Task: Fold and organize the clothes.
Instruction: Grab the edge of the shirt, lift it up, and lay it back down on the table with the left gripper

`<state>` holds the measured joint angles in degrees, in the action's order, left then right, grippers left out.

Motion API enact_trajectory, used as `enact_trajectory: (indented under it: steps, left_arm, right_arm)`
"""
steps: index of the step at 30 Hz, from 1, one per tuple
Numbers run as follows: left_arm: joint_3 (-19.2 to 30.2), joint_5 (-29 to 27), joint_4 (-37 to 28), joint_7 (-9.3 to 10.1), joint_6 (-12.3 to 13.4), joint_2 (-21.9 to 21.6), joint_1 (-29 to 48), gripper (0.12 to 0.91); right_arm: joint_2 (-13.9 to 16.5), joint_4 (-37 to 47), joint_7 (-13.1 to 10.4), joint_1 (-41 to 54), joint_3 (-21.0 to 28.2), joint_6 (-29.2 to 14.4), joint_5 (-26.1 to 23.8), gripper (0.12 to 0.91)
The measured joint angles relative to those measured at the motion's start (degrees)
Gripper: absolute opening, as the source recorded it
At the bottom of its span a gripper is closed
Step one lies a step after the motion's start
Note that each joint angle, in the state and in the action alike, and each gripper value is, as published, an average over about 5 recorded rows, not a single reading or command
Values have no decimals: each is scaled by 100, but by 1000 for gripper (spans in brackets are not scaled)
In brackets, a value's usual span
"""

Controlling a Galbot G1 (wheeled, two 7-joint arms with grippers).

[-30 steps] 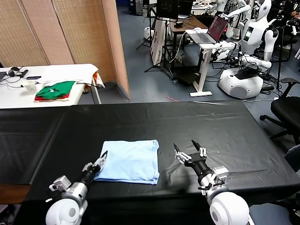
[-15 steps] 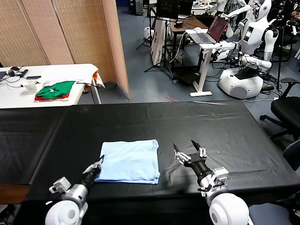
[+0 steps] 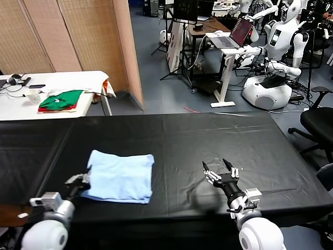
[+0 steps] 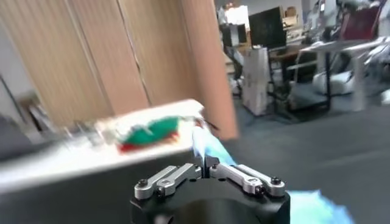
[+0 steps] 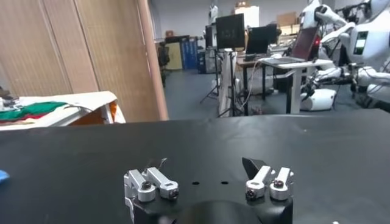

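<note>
Black cloth covers the long table (image 3: 218,130), which fills the width of the head view and leaves wide bare stretches on both sides of the work. On its near left part lies the pale sky-blue short-sleeved T-shirt of thin soft fabric (image 3: 120,176), folded into a flat, roughly rectangular packet whose longer side runs across the table, left to right, with its near edge close to the table's front rim.

The relation that matters is at the shirt's near left corner: the left end effector (image 3: 79,182) sits right there, jaws closed on that corner of the cloth. The left wrist view agrees, showing blue fabric rising from between the shut fingertips (image 4: 206,164). So the shirt lies ahead of and to the right of this end effector, and a pull would probably drag the packet along its long axis.

The right end effector (image 3: 222,173) hovers over bare black cloth well apart from the shirt's right edge, its fingers spread wide and holding nothing. It is clearly the farther arm.

Room for moving looks good: open black surface beyond the shirt and to its right, less toward the front rim. The green and red folded garments (image 3: 61,100) rest on a separate white table (image 3: 62,80) far behind, out of the way.
</note>
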<state>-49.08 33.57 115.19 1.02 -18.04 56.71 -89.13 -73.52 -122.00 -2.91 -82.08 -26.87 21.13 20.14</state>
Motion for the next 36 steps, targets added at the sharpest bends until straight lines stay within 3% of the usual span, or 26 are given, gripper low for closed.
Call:
enact_trajectory:
  steps: [7,13,20,27,31,36]
  left_arm:
    - [-964,-157,103,68,43,-898,-352,166]
    - [-1009,-692,536,262,-62,-829,-386,166]
    - [287,-971,964,524,-312,177,-154,166]
    - [1793,-1105,908,679,-365,1165,127,166]
    - [2347,-1251,753,649,-324,1570,293,166]
    - [2634,-1407,647,500,-171,1803,383,166]
  right_arm:
    - [-104,144,-1,82,122,-2,-4,907]
    - [-155,169,1,39,148,-12,-36,907]
    - [-139,74,4,-129,59,-20,-100,907]
    - [-129,52,2,-123,95,51,-18,907]
    - [-45,35,-23,-55,238,368,489,907]
    - [98,42,-82,66,520,826,1348,907]
